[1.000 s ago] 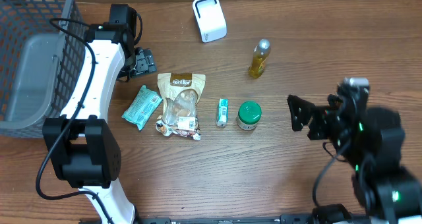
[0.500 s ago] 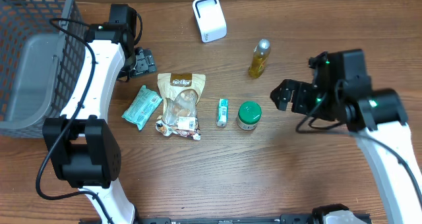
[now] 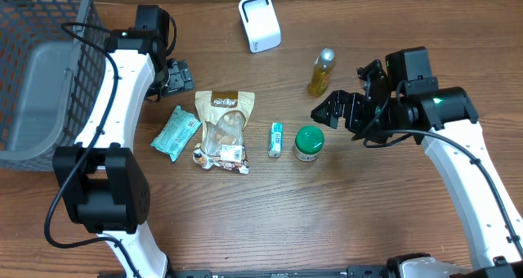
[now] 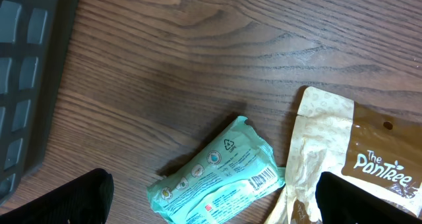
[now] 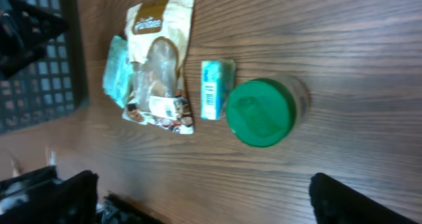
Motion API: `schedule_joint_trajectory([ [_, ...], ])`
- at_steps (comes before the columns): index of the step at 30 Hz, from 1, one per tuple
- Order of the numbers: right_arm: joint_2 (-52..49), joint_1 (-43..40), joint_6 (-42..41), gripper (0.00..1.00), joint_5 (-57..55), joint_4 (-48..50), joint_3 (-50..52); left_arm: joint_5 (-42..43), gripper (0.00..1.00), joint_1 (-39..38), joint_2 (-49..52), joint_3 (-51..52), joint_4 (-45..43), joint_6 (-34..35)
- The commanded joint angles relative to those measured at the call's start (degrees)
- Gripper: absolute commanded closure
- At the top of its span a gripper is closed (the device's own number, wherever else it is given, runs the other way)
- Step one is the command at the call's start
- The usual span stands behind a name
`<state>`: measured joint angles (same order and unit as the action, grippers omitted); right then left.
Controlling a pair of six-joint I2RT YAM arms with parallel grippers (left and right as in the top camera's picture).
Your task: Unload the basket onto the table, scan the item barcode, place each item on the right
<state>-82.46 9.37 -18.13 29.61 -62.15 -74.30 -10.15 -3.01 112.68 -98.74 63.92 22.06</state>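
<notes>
Neighbouring green-lidded jar [image 3: 309, 143]: small box [image 3: 276, 139], yellow bottle [image 3: 322, 72].

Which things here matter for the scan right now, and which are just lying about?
In play, likely: white scanner; green-lidded jar, nearest the open right gripper.
Lying about: snack pouch; teal packet; small teal box; yellow bottle; plastic basket.

Soft even light, slight right-wrist blur
</notes>
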Motion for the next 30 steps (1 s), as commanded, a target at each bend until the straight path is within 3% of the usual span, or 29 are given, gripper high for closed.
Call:
schedule_joint_trajectory([
  [1, -0.44, -0.02, -4.04, 0.08, 0.48, 0.26, -1.33, -0.76, 0.0, -0.07, 0.42, -1.09, 0.13, -0.87],
  [8, -0.63, 3.65, -19.78, 0.09, -17.7, 0.13, 0.85, -0.76, 0.0, -0.07, 0.42, -1.09, 0.13, -0.87],
  [17, -5.53, 14.91, -29.09, 0.08, -31.39, 0.39, 1.4, -0.76, 0.0, -0.07, 0.42, -1.09, 0.13, -0.87],
  [30, -17.07, 20.15, -30.08, 0.02, -32.59, 5.01, 1.4, -0.76, 0.01, -0.07, 0.42, -1.09, 0.13, -0.87],
])
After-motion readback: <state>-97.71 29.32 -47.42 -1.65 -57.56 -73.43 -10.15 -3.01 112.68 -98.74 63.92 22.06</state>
